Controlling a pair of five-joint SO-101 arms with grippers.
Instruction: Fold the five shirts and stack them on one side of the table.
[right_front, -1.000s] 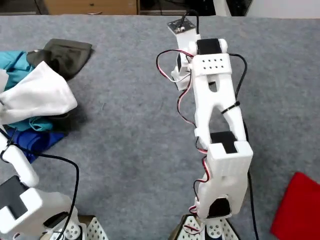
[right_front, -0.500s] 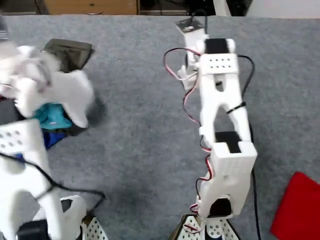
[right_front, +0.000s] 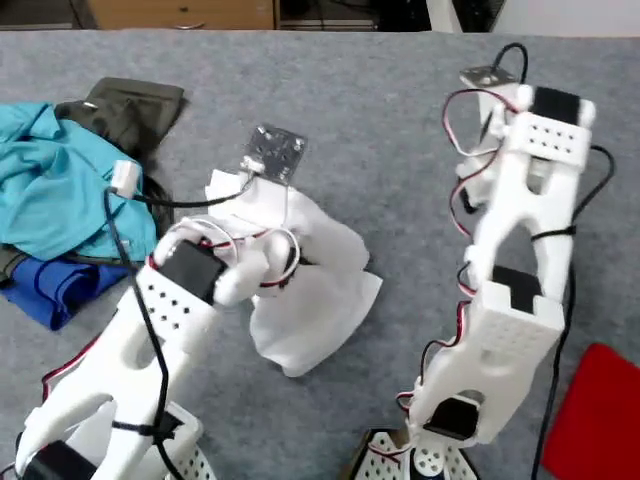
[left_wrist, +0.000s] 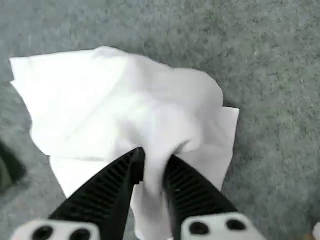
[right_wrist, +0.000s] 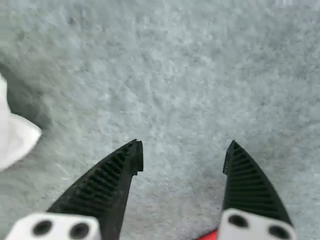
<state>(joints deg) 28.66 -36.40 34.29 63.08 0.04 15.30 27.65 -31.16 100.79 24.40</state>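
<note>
On the grey table (right_front: 420, 100), left gripper (left_wrist: 154, 157) pinches the white shirt (left_wrist: 115, 95) for folding, I think; right gripper (right_wrist: 185, 147) is wide open, empty.

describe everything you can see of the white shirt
The white shirt is plain, thin, soft-looking cloth. It is not folded but crumpled into a loose, creased heap, with a flatter layer spread beneath. It lies on the grey table near the middle, partly under the left arm. The left gripper has its jaws shut on a raised fold of it. Nothing else visibly touches it.
</note>
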